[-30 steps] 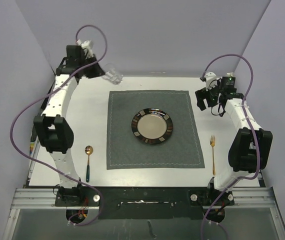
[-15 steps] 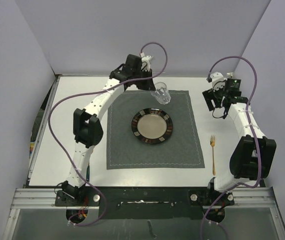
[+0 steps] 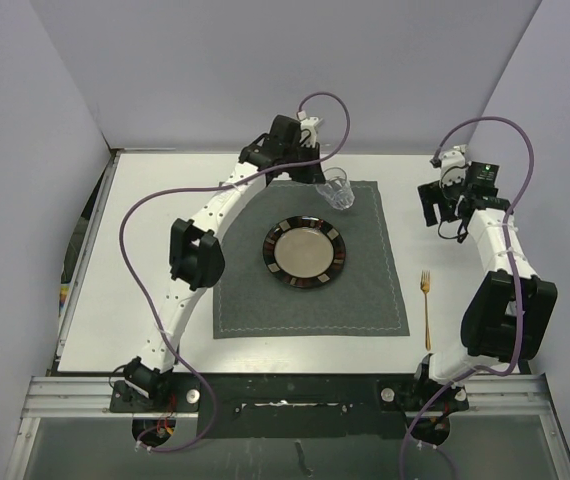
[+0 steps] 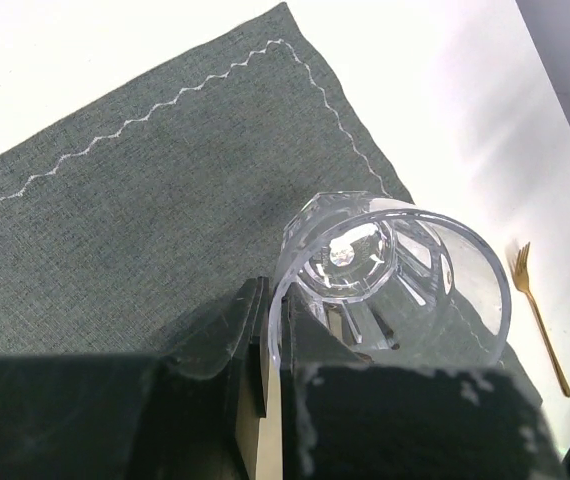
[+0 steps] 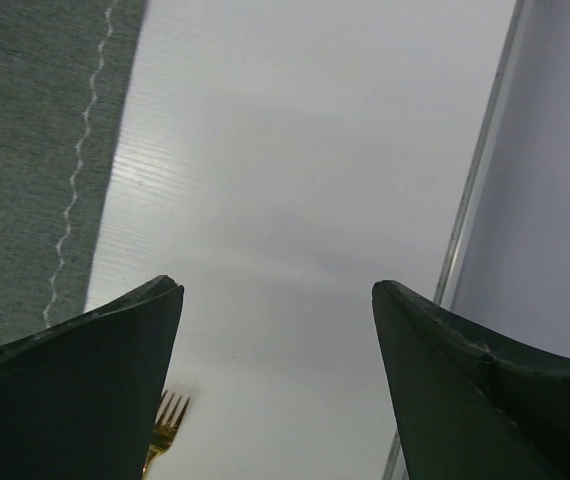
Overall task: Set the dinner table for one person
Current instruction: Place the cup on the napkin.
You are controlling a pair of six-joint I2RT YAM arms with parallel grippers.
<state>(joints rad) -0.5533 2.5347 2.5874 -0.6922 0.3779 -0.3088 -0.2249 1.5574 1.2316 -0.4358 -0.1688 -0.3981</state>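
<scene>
We see the dinner table [image 3: 145, 200] lying flat under everything, its long side going left to right. Our left gripper [image 4: 273, 330] pinches the rim of a glass [image 4: 395, 280] over the far right corner of the mat [image 3: 365, 290]. Our right gripper [image 5: 277, 310] is spread wide above the table's right side.

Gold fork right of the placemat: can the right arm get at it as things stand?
Probably yes. The fork lies uncovered on the table beside the right arm, whose jaws stand open and empty.
</scene>
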